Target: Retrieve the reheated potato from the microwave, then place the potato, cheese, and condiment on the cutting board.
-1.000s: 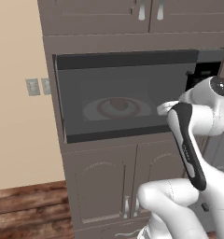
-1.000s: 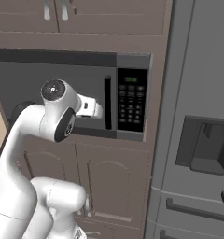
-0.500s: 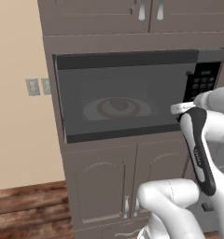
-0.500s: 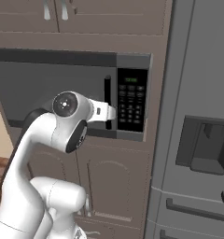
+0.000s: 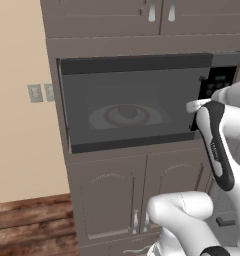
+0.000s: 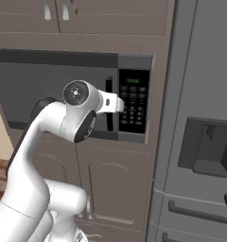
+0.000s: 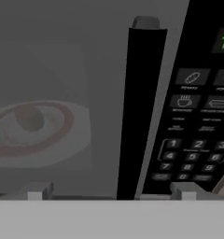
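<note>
The microwave is built into the cabinet wall, and its dark glass door is closed. Through the glass the potato shows dimly as a roundish lump on a red-ringed plate. The same plate is faint in the left base view. My gripper is open and holds nothing. It points at the door's black vertical handle, which stands between my fingertips a short way ahead. The keypad with its green display lies right of the handle. The cheese, condiment and cutting board are out of view.
A grey refrigerator with a dispenser recess stands right beside the microwave. Cabinet doors sit below it and more cabinets above. At the left are a beige wall with outlets and a wooden floor.
My arm has swung right across the microwave door, bringing the hand from the glass area to in front of the handle by the keypad. The door has stayed closed.
</note>
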